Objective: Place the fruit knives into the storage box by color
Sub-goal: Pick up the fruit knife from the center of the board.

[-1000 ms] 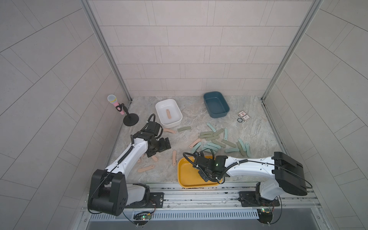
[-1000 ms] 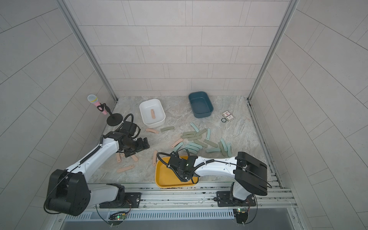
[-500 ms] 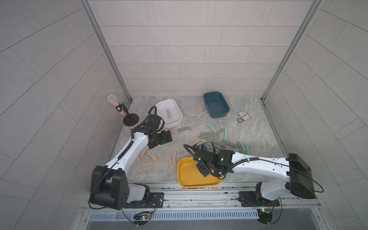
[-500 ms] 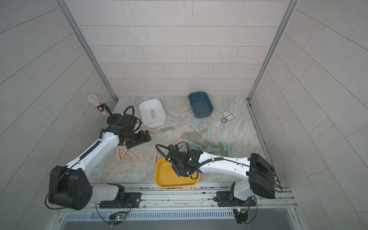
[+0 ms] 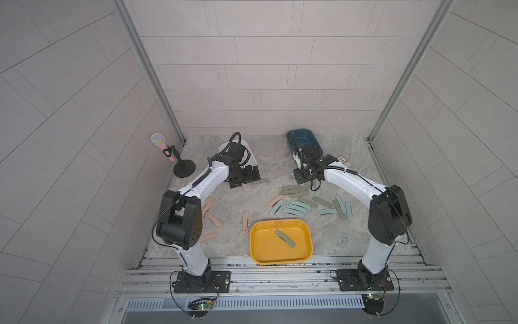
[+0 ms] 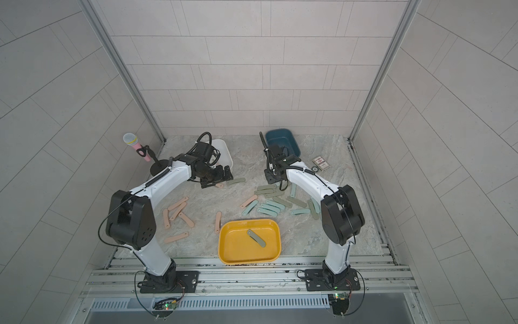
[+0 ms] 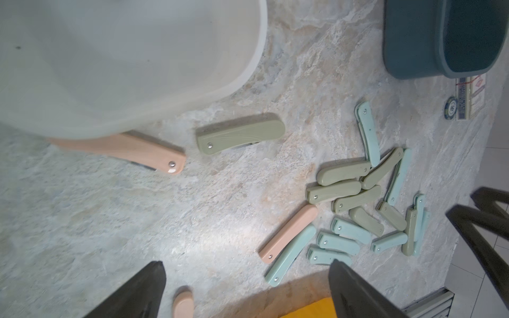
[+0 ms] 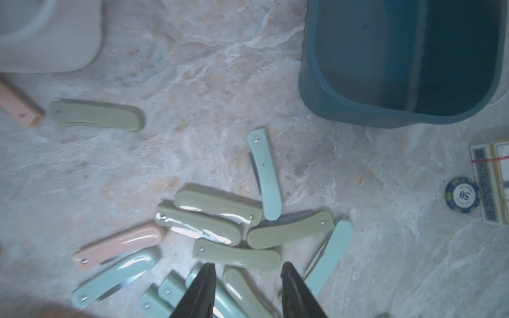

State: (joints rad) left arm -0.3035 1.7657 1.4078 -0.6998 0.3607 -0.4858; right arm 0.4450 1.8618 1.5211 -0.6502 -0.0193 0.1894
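Marble tabletop, tiled walls. In both top views we note fruit knives point(image 5: 301, 204) scattered mid-table and one olive knife point(image 6: 256, 238) lying in the yellow tray point(image 6: 222, 244). Left wrist: left gripper point(image 7: 246, 265) spread wide, empty; a peach knife point(image 7: 289, 234) lies ahead. Right wrist: right gripper point(image 8: 248, 265) partly parted, empty, over olive knives point(image 8: 237, 254). We judge them light, stiff and slick; pinch mid-length, across the width.

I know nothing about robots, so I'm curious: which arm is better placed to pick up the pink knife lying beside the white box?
Likely left. The left tool hovers open by the pink knife beside the white box; the right tool sits farther off, over the green and teal pile.
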